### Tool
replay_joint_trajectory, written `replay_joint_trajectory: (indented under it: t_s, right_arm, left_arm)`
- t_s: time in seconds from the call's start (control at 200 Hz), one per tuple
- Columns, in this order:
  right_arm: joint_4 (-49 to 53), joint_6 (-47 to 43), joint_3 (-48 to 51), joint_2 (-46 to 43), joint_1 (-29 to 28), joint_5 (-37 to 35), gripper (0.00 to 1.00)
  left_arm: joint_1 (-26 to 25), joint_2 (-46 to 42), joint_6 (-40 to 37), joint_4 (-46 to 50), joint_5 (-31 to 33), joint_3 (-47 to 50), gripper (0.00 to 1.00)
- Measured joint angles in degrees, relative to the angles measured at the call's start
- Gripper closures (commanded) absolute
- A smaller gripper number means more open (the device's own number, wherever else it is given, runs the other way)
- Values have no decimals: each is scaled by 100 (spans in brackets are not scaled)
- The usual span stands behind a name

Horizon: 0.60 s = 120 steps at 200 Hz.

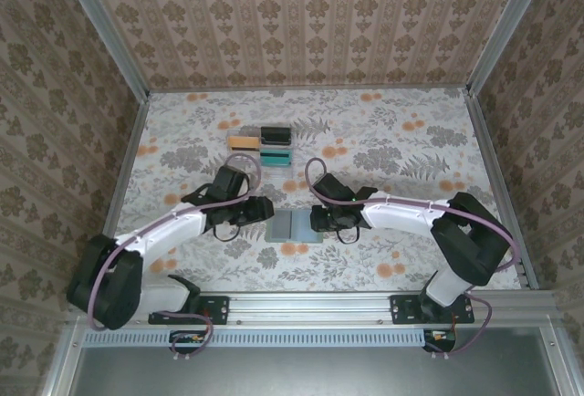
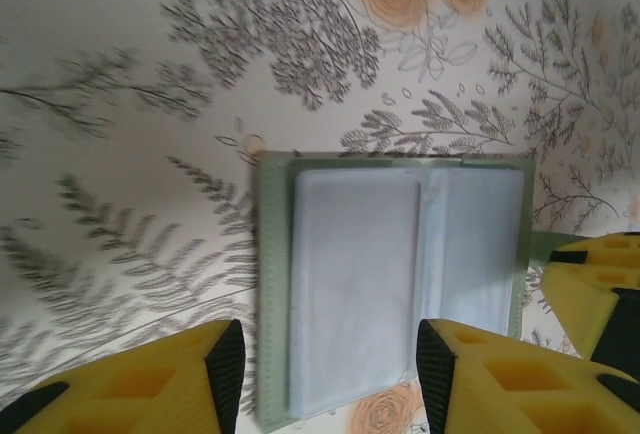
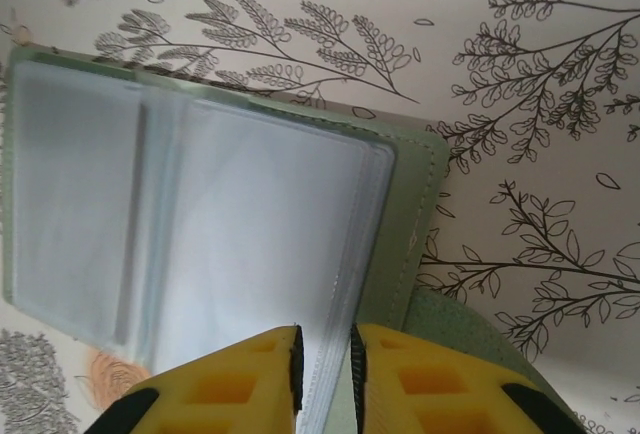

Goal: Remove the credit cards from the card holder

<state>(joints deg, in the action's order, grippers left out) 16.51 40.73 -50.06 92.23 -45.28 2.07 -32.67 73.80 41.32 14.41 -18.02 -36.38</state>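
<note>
Surroundings: floral table cover point(image 1: 429, 168), patterned walls point(image 1: 301, 13) on three sides, metal rail point(image 1: 310, 305) along the near edge. Toward the far side, well apart from both grippers, three small flat rectangles close together: orange card point(image 1: 243, 142), dark piece point(image 1: 275, 132), teal piece point(image 1: 275, 154). Print on all three too small to read. Location of card holder point(image 1: 292, 227): mid-table, open and flat, pale inner sleeves facing up, directly between the two grippers. Long axis left to right; fold line near to far. Left gripper point(image 2: 325, 379): jaws moderately wide, straddling one sleeve page from above, contact not determinable. Right gripper point(image 3: 325, 374): jaws narrowed to a slit, pinching the edge of a clear sleeve leaf on the holder's right half.
</note>
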Motion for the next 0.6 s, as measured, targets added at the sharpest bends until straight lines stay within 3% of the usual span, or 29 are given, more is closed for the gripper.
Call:
replay_joint_trajectory:
  t_s: [0.185,0.6]
  right_arm:
    - [-2,0,7,203,0,-4,77]
    - [-24,0,20,262,0,-7,77]
  left_arm:
    - [-293,472,144,-254,-39,-2,52]
    - [-426,986,164,-452,-177,-44,57]
